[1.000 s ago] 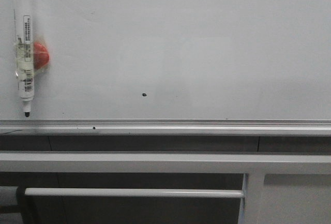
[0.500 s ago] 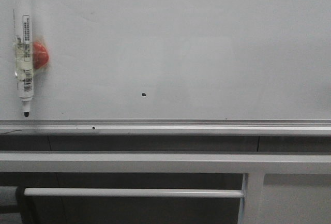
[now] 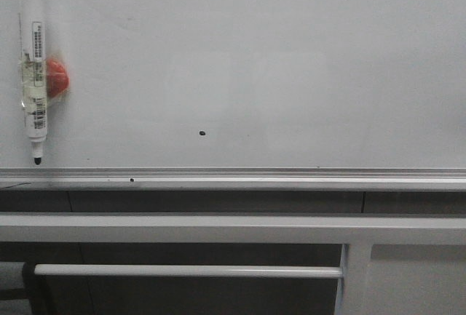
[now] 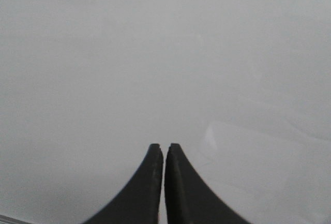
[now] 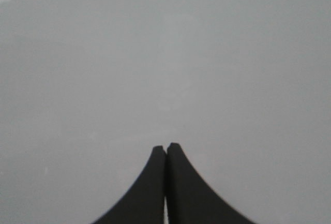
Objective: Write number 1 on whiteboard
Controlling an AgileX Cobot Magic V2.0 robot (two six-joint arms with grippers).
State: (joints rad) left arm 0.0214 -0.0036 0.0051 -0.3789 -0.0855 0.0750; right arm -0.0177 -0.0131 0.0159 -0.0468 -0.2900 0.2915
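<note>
From the front view we look straight ahead at the whiteboard [image 3: 291, 60], near enough that it fills the upper part of the picture, its aluminium frame rail [image 3: 240, 178] running level across and the stand's bars below. In the left wrist view we look past the closed left pincer [image 4: 164, 147] onto plain white board surface, close up. The right wrist view does likewise over the closed right pincer [image 5: 166, 146]. All three views share the board's face.
</note>
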